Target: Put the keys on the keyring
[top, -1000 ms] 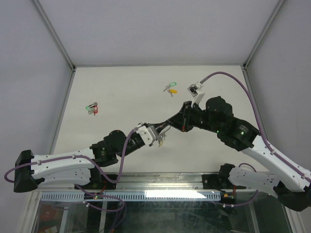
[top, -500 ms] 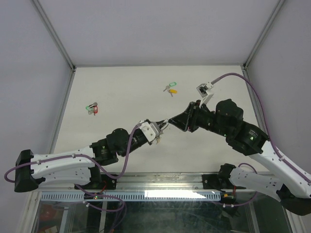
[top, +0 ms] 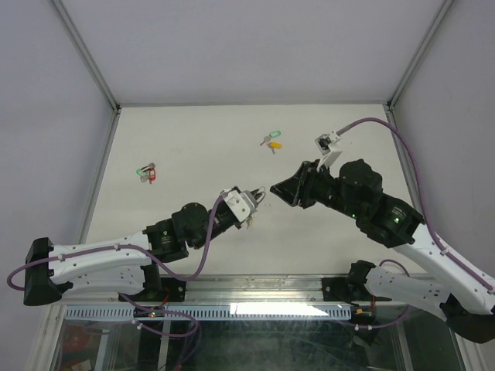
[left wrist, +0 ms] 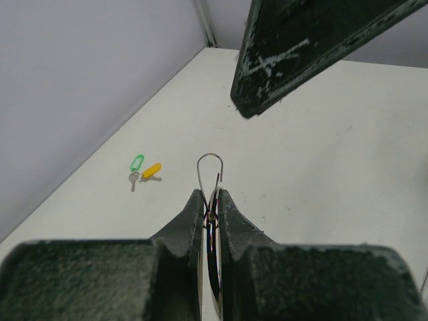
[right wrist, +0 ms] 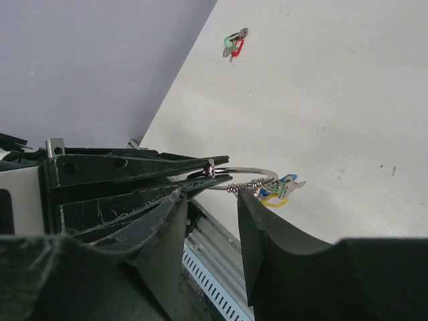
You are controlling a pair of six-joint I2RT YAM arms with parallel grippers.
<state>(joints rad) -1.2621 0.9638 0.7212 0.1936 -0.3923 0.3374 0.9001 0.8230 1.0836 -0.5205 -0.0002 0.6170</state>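
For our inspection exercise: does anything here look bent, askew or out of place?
The keyring, pinched in the left gripper, looks odd: its wire shows as a narrow loop with one end standing free, as if sprung open.

Change over 1 second, top view. My right gripper (top: 275,189), earlier pushed in against the tip of my left gripper (top: 259,194), has parted its jaws and drawn back to the right. A narrow gap now separates the 2 tools. My right elbow has swung outward to the right with it. My left gripper has held the keyring (left wrist: 209,167) nearly in place.
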